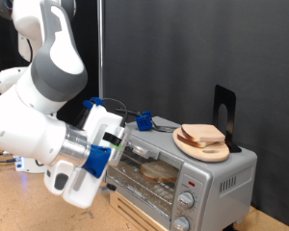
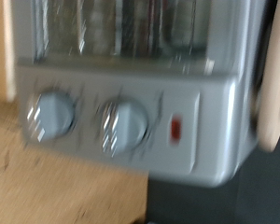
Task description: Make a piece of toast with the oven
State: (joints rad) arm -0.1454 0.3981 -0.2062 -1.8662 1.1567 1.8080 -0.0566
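The oven (image 1: pixel 222 173) is a silver toaster oven on the wooden table, with its glass door shut. Two slices of bread lie on a round wooden plate (image 1: pixel 195 149) on top of the oven. My gripper (image 1: pixel 116 146) is at the oven's front, by the upper corner of the door on the exterior view's left. It holds nothing that I can see. The wrist view is blurred and shows the oven's front (image 2: pixel 205 140) close up, with two round knobs (image 2: pixel 121 124) and a red light (image 2: pixel 175 129). No fingers show there. The plate's edge (image 2: pixel 271 93) shows at the side.
A black stand (image 1: pixel 224 108) rises from the top of the oven. Blue clips on a cable (image 1: pixel 143 120) sit at the oven's back edge. A brownish shape (image 1: pixel 156 171) shows behind the door glass. The wooden table (image 1: pixel 19 204) extends to the exterior view's left.
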